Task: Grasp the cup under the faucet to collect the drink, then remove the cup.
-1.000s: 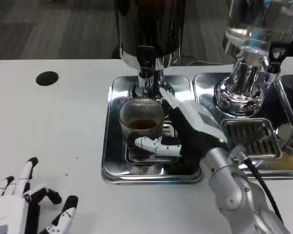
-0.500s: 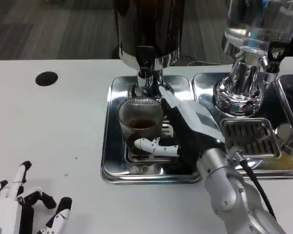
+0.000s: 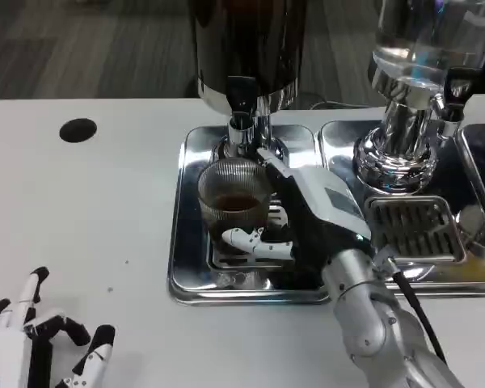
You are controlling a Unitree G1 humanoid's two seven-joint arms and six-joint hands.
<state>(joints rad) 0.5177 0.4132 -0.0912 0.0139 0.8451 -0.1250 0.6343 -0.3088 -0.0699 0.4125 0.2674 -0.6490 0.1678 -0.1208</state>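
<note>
The right hand (image 3: 295,218) is closing around the ribbed cup (image 3: 234,202), which holds a little dark drink and stands on the steel tray (image 3: 180,242) just below the faucet (image 3: 242,121) of the dark dispenser (image 3: 246,44), while the left hand (image 3: 40,347) rests open on the table (image 3: 89,210), fingers spread.

Right hand (image 3: 307,212) wraps ribbed glass cup (image 3: 234,200) from its right side, thumb across the cup's near face. Cup holds shallow brown liquid, stands upright on steel drip tray (image 3: 187,242), directly below faucet (image 3: 242,113) of dark dispenser (image 3: 246,44). Left hand (image 3: 32,347) rests on white table (image 3: 89,210), well left of the cup, fingers spread, holding nothing.
</note>
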